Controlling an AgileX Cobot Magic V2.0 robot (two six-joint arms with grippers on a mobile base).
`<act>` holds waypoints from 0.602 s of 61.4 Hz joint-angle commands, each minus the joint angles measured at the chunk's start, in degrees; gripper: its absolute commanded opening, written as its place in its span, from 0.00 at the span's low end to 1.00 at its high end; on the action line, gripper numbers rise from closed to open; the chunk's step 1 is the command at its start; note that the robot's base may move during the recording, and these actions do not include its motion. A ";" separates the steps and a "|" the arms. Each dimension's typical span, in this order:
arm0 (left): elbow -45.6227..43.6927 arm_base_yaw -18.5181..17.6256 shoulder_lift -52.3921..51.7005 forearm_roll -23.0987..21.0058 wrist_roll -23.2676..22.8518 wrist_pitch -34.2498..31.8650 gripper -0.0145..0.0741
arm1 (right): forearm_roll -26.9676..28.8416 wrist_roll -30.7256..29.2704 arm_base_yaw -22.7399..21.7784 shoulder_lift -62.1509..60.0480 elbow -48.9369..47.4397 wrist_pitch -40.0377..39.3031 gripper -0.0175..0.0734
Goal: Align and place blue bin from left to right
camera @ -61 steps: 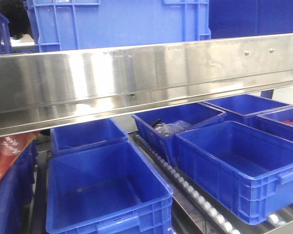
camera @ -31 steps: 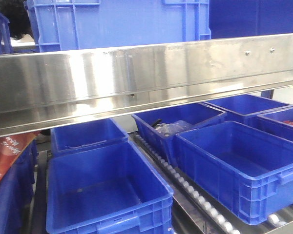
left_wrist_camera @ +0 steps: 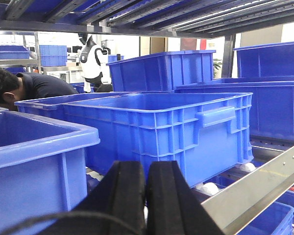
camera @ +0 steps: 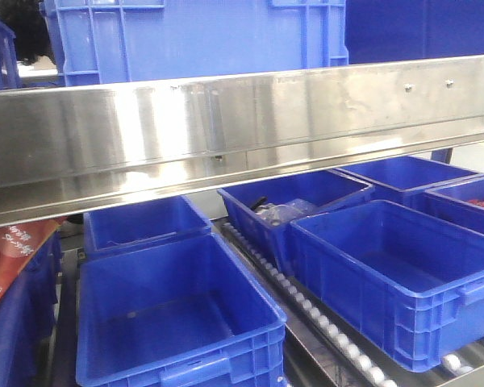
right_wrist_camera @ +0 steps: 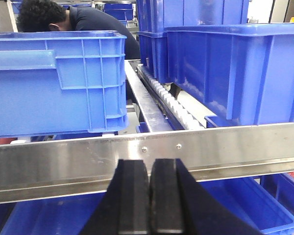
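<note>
— Nothing has moved since a second ago. Why are both grippers empty?
— Left gripper (left_wrist_camera: pixel 146 196) and right gripper (right_wrist_camera: pixel 149 196) have their pads pressed together, waiting short of the blue bin (left_wrist_camera: pixel 176 129) on the upper rollers.
— What's inside the bins?
— Lower bin (camera: pixel 294 205) holds something clear, the far-right one something red; the others look empty

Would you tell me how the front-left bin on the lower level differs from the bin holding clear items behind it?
The front-left bin looks empty; the rear bin holds clear items. The front-left bin sits level; the rear bin sits tilted. Both are dark blue, open-topped plastic.
</note>
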 commanded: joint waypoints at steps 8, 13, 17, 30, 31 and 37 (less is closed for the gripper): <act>1.25 0.22 -0.35 -0.51 0.46 -1.14 0.18 | -0.46 -0.35 -0.16 -0.38 0.08 -1.65 0.11; 3.23 2.78 -0.59 2.05 0.66 -2.28 0.18 | -0.46 -0.35 -0.16 -0.38 0.08 -1.65 0.11; 6.20 5.91 -0.59 1.84 0.78 -2.18 0.18 | -0.46 -0.35 -0.16 -0.38 0.08 -1.65 0.11; 18.72 13.77 -0.59 -0.86 0.78 -12.27 0.18 | -0.46 -0.35 -0.16 -0.38 0.08 -1.62 0.11; 19.69 14.08 -0.59 -0.88 0.78 -13.49 0.18 | -0.46 -0.35 -0.16 -0.38 0.08 -1.62 0.11; 26.98 16.20 -0.59 -3.14 0.78 -23.04 0.18 | -0.46 -0.35 -0.16 -0.38 0.08 -1.62 0.11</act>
